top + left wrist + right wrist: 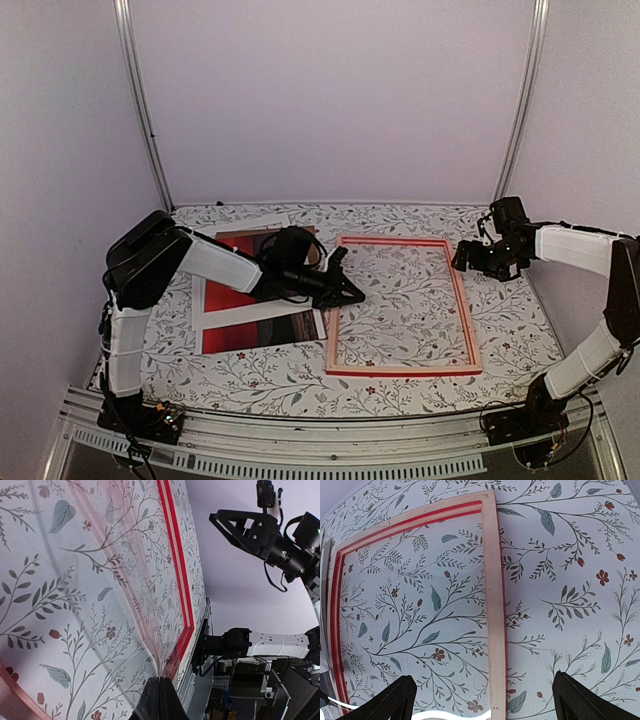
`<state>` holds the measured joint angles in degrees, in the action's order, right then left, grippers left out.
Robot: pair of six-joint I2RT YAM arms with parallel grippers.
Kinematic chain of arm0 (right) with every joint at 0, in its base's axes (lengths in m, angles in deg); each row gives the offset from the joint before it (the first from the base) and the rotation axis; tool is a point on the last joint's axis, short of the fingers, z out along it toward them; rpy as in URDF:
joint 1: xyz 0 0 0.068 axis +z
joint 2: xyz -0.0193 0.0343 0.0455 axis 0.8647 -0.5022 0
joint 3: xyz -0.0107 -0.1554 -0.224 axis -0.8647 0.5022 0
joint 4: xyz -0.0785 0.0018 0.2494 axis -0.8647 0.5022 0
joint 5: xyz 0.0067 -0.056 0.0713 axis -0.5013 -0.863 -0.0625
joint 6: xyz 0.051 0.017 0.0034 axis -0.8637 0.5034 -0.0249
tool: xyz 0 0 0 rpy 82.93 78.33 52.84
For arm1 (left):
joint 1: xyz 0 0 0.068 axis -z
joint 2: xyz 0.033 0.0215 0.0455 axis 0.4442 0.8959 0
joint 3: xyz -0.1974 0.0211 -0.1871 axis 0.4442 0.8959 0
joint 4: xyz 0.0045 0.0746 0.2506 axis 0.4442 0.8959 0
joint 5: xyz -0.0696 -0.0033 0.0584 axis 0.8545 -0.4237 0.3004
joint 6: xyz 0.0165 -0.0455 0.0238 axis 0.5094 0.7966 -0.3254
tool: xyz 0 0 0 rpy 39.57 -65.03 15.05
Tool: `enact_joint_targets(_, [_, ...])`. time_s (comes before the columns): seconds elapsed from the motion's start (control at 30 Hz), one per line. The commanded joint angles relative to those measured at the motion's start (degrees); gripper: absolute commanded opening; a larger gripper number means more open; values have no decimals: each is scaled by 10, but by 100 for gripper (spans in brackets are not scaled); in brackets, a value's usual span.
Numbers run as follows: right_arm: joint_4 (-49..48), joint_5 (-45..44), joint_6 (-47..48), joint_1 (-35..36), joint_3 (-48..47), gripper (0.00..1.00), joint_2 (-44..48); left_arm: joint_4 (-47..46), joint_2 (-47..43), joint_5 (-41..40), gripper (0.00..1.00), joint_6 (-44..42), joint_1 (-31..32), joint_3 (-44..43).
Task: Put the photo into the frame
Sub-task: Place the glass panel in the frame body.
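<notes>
On floral tablecloth (270, 378), count one frame (400, 371), one photo (240, 338), two grippers. Find left gripper (357, 294) pinched shut, photo behind its wrist; right gripper (462, 262) spread wide, frame rail beneath.

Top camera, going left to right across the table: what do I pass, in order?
photo → left gripper, at the frame's left rail → frame → right gripper, near its right rail.

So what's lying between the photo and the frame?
In the top view only a narrow strip of flowered cloth separates the photo and the frame; the left gripper, shut, reaches across it.
</notes>
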<state>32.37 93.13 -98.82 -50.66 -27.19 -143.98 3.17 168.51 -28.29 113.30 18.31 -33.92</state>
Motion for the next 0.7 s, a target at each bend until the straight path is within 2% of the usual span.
enact_joint_targets(0.0, [8,-10,7,-2,-10,99,10,7,0,-4,5,-17,-6,-15])
enact_joint_targets(0.2, [6,-4,6,-2,-7,99,4,7,3,-12,5,-22,-4,-11])
enact_joint_targets(0.67, [-8,10,5,-2,17,99,-1,26,12,-26,22,-35,9,-19])
